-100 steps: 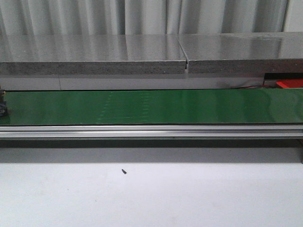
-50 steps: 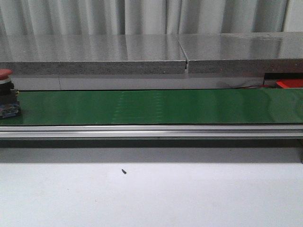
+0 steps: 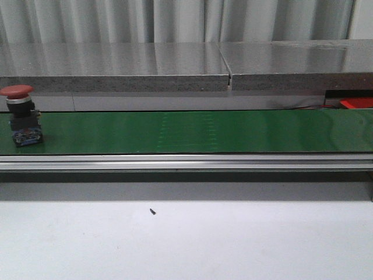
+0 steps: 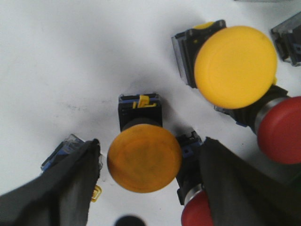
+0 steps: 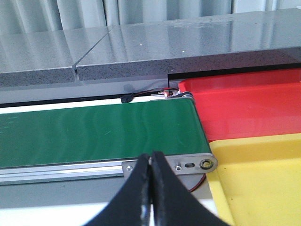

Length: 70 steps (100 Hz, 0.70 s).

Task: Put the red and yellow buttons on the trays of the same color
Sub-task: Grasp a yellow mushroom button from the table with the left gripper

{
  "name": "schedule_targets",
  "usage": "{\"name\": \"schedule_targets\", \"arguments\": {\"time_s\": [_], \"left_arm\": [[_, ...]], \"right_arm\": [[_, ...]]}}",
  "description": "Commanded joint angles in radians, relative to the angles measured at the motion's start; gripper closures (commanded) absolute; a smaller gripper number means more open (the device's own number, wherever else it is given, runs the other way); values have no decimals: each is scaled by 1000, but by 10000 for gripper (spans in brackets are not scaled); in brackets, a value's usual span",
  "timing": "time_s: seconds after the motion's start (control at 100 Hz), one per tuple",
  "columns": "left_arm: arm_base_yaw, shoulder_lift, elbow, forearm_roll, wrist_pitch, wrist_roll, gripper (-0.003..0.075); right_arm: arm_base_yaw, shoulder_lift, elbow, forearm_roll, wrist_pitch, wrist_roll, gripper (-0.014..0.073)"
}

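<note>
A red button [image 3: 17,111] stands on the far left end of the green belt [image 3: 204,131]. The right gripper [image 5: 150,188] waits at the belt's other end, jaws pressed together, holding nothing. It should open before the button gets there, then drop it in the red tray [image 5: 249,110], not the yellow tray [image 5: 263,179]. The left gripper [image 4: 146,188] has its jaws closed around an orange-yellow button [image 4: 143,157], squeezing it.
</note>
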Motion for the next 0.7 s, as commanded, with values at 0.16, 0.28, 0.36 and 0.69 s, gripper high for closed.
{"name": "schedule_targets", "arguments": {"time_s": [0.16, 0.28, 0.36, 0.69], "left_arm": [[3, -22, -27, -4, 4, -9, 321], [3, -20, -27, 5, -15, -9, 382], [3, -20, -27, 5, -20, -9, 421], [3, -55, -27, 12, -34, -9, 460]], "right_arm": [[-8, -18, -13, -12, -77, -4, 661], [-8, -18, -13, -12, -77, -4, 661], [-8, -18, -13, -12, -77, -4, 661], [-8, -18, -13, -12, -77, -4, 661]]}}
